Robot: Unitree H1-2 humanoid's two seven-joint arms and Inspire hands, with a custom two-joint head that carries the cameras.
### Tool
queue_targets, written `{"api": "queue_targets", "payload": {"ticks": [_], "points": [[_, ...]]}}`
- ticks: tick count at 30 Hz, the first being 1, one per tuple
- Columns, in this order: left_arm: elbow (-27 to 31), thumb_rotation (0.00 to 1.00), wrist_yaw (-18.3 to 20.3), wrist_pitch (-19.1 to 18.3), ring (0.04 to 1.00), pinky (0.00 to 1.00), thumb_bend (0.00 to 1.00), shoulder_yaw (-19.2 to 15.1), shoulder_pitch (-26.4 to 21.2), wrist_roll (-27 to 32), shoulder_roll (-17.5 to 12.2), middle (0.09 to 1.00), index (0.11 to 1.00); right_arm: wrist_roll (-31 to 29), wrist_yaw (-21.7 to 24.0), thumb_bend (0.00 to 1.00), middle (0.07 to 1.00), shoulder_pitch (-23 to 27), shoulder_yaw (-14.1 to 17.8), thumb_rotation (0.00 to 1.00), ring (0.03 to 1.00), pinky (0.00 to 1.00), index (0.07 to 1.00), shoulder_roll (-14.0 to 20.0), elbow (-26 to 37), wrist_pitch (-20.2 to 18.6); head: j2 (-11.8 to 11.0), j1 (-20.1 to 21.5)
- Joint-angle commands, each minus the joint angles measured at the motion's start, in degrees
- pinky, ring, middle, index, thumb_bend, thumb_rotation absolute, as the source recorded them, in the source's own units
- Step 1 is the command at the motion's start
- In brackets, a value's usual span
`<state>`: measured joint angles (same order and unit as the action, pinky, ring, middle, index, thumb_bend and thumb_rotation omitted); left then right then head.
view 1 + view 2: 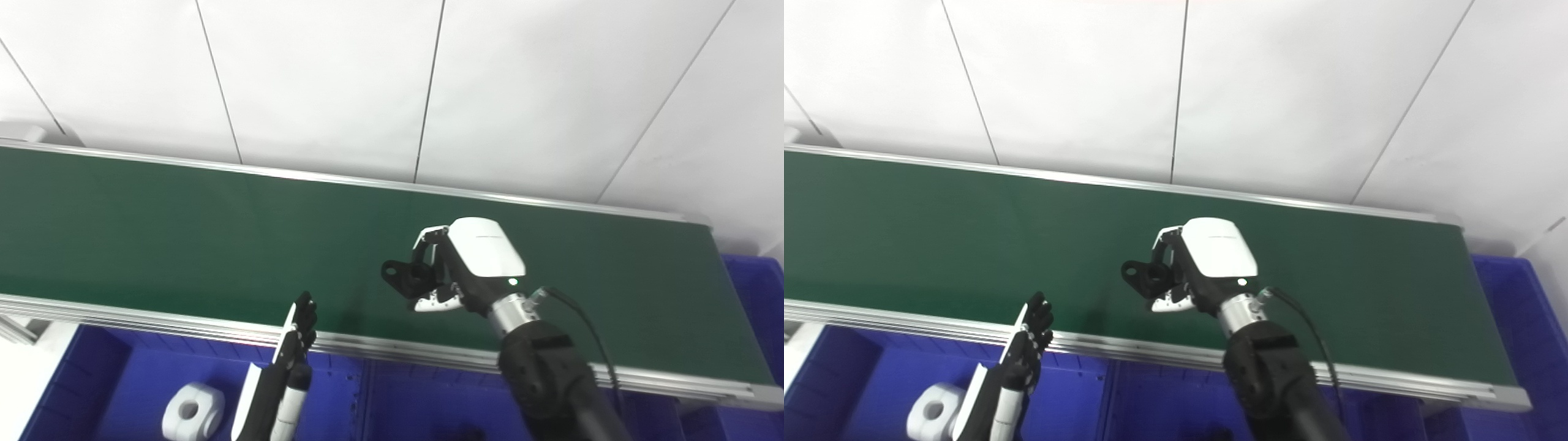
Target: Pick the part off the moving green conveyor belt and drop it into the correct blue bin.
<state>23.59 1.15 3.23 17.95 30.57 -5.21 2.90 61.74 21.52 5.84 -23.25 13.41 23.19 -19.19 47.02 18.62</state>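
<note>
Black part: a small black plastic part with a ring-shaped eye and a lug (404, 275) sits in the grip of the right hand (456, 269), over the dark green conveyor belt (184, 233); whether it has cleared the belt surface cannot be told.
Right hand: white-backed and black-fingered, its fingers curl around the part's right end with the thumb below, leaving the eye end sticking out to the left; holding it by one end probably makes for a clean release over a bin.
Left hand: the slim black-and-white left hand (299, 331) stands edge-on at the belt's near aluminium rail (153, 327), fingers straight and together, holding nothing; it looks to be waiting, kept out of the working arm's way.
Bins: deep blue plastic bins (153, 373) line the near side below the rail, with another at the belt's right end (756, 288). A white ring-shaped part (193, 413) already lies in the left bin, so the black piece likely belongs in a different one.
Stage: the pick appears made; the carry to a bin is not yet done.
View differences: the left eye view shows more of the white part, while the right eye view shows more of the right-end bin (1528, 324). A dark shape at the bottom edge, left of the right forearm, is too dim to identify in either.
</note>
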Motion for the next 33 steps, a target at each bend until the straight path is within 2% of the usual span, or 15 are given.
{"api": "queue_targets", "payload": {"ticks": [1,4,5,8,17,22,26,29,33], "points": [[2.8,1.00,0.5,-0.8,1.000,1.00,0.68,-0.5,-0.3,0.9,-0.6,1.000,1.000,1.5,1.9,0.51,0.331,-0.5,1.5,0.14,0.236,0.17,0.486,0.6,4.7,-0.3,0.9,1.5],[4.2,1.00,1.3,-2.3,1.000,1.00,0.66,-1.6,-0.8,2.4,-1.6,1.000,1.000,2.8,5.4,0.51,0.306,-2.6,2.8,0.14,0.214,0.15,0.487,0.7,8.6,-0.3,2.1,3.5],[4.8,1.00,1.5,-2.7,1.000,1.00,0.66,-2.0,-1.1,3.0,-2.0,1.000,1.000,3.4,7.4,0.51,0.302,-3.9,3.1,0.14,0.211,0.15,0.487,0.8,10.4,-0.4,3.3,5.6],[6.4,0.97,1.9,-4.5,1.000,1.00,0.62,-3.4,-2.0,5.6,-2.9,1.000,1.000,4.6,12.0,0.51,0.289,-7.5,3.4,0.14,0.205,0.14,0.487,0.6,14.5,0.3,5.3,8.6],[9.8,0.93,2.6,-13.1,1.000,1.00,0.64,-7.2,-5.3,11.5,-4.7,1.000,1.000,4.8,19.8,0.51,0.346,-16.0,0.3,0.15,0.248,0.18,0.488,0.4,19.1,3.9,9.4,13.7],[10.7,0.91,2.6,-15.3,1.000,1.00,0.65,-8.0,-6.0,12.3,-4.8,1.000,1.000,6.2,20.6,0.51,0.343,-19.1,-0.7,0.15,0.242,0.18,0.489,0.9,17.8,6.5,9.3,13.4],[10.3,0.91,3.0,-14.8,1.000,1.00,0.63,-7.9,-5.8,11.9,-4.9,0.998,1.000,6.3,17.9,0.51,0.340,-22.3,-1.4,0.14,0.246,0.19,0.490,1.3,14.8,8.6,8.3,12.1],[9.9,0.90,3.1,-14.5,1.000,1.00,0.65,-7.6,-5.5,11.6,-4.8,1.000,1.000,7.2,17.3,0.51,0.327,-22.5,-1.9,0.14,0.235,0.17,0.488,1.6,12.4,9.9,7.3,10.8],[9.5,0.92,3.0,-13.7,1.000,1.00,0.65,-6.8,-4.9,10.3,-4.5,1.000,1.000,6.8,12.9,0.51,0.352,-23.1,-1.0,0.14,0.253,0.19,0.488,1.9,9.2,10.8,6.1,9.4]]}}
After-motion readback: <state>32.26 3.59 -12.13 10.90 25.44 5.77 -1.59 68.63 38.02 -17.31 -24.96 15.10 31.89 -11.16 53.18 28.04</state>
